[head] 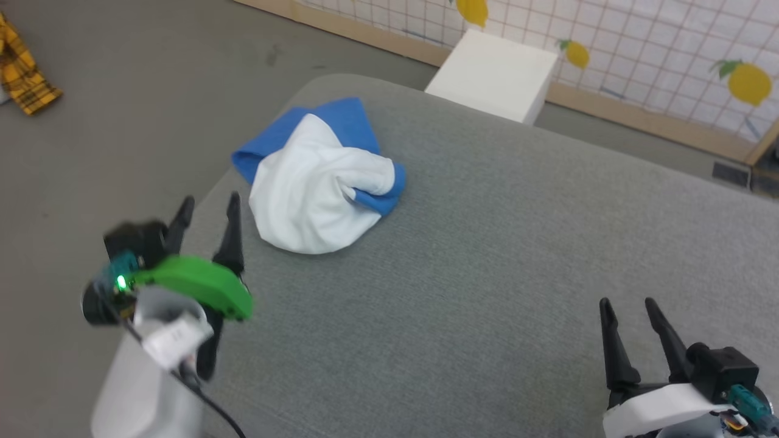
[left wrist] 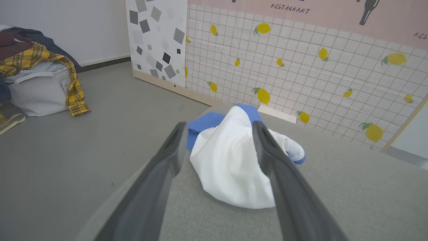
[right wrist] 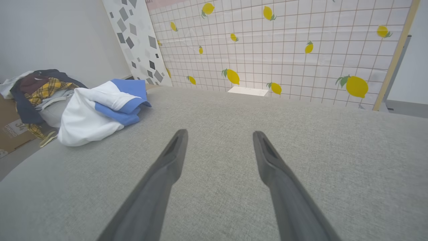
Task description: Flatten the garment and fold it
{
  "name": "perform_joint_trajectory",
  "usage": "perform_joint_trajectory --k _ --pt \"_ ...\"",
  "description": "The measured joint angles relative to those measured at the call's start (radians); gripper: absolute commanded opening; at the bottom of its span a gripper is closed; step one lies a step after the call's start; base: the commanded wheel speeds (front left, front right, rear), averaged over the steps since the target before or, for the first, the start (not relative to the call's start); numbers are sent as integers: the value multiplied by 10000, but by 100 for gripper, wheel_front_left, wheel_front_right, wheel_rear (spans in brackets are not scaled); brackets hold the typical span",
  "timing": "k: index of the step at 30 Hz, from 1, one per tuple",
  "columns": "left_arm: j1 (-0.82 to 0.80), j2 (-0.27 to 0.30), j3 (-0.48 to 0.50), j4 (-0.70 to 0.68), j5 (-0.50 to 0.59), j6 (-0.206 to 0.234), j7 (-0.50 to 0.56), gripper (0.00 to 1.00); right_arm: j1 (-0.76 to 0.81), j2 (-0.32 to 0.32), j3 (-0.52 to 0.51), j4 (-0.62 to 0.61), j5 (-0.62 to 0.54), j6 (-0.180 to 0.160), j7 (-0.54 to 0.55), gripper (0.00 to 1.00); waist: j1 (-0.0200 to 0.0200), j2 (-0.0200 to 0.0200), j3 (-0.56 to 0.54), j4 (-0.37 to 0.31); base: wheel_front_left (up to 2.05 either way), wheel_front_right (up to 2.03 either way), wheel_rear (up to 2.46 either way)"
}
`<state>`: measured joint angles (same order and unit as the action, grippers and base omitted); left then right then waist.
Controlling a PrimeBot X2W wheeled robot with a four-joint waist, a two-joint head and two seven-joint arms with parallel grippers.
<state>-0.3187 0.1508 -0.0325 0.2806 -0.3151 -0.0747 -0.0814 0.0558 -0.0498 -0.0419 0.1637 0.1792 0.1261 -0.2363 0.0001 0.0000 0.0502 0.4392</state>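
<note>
Left gripper [head: 208, 208] spread and empty, just short of the crumpled T-shirt [head: 316, 182] bunched at the grey table's [head: 487, 255] far-left corner straight ahead, right gripper [head: 630, 310] also spread, well apart, so left arm is nearer.

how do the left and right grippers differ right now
The left gripper points at the garment from close by; the right gripper is far from it, over bare grey cushion. The left gripper carries a green cover, the right gripper a white cover. Both are open and hold nothing.
</note>
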Motion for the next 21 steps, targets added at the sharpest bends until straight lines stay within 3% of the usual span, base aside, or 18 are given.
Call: perform_joint_trajectory --k 8,13,17,21 --pt "-2384 759 226 1804 -1221 -307 2270 100 -339 0 -203 -359 -328 0 222 100 0 0 669 -857 0 0 0" --pt "-3226 1024 370 2811 -2238 -360 4796 100 -476 0 -380 -585 -510 0 324 100 1 0 1133 -1549 0 0 0" --pt "-3486 1177 384 3085 -2495 -67 6381 100 -543 -4 -508 -704 -556 0 341 100 1 0 1558 -1994 0 0 0" --pt "-3547 1260 222 3078 -2591 207 7089 100 -560 -4 -529 -750 -556 0 351 100 1 0 1991 -2333 0 0 0"
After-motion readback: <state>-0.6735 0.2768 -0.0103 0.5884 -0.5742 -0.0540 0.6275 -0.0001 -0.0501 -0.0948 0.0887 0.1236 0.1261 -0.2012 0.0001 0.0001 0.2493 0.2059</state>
